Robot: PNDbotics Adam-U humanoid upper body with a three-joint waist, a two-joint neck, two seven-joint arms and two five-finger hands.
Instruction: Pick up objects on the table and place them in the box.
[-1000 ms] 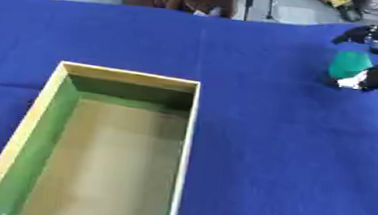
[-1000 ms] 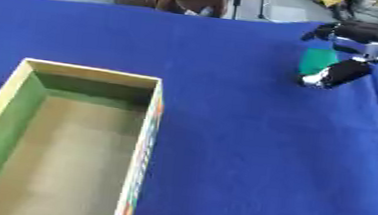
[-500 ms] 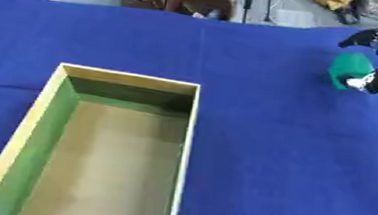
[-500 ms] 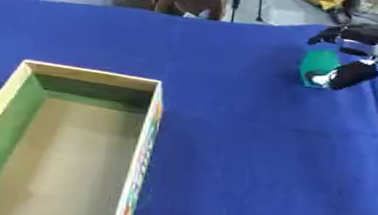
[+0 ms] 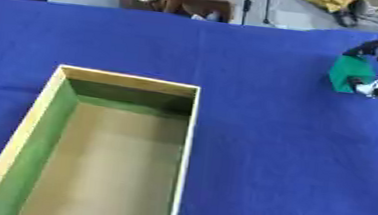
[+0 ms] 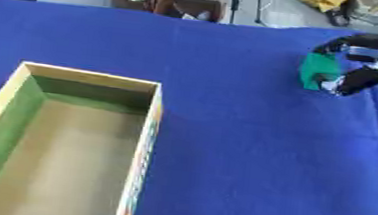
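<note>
A small green block (image 6: 320, 74) is at the far right, resting on the blue tablecloth. My right hand (image 6: 367, 62) is shut on it, with curled black fingers over its top and the thumb (image 6: 353, 82) against its lower right side. The open box (image 5: 100, 150) lies at the lower left, with yellow walls, a green inner lining and a bare tan floor; nothing lies inside it. The block is well to the right of the box and farther back. My left hand shows in neither view.
The blue cloth (image 5: 249, 151) covers the whole table. Beyond the far edge stand a brown carton with small items (image 5: 186, 3), stand legs and a yellow bag (image 5: 327, 1). A person's dark clothing shows at the top left corner.
My right hand has closed round the green block, which has stayed in place on the cloth. The box has stayed in place.
</note>
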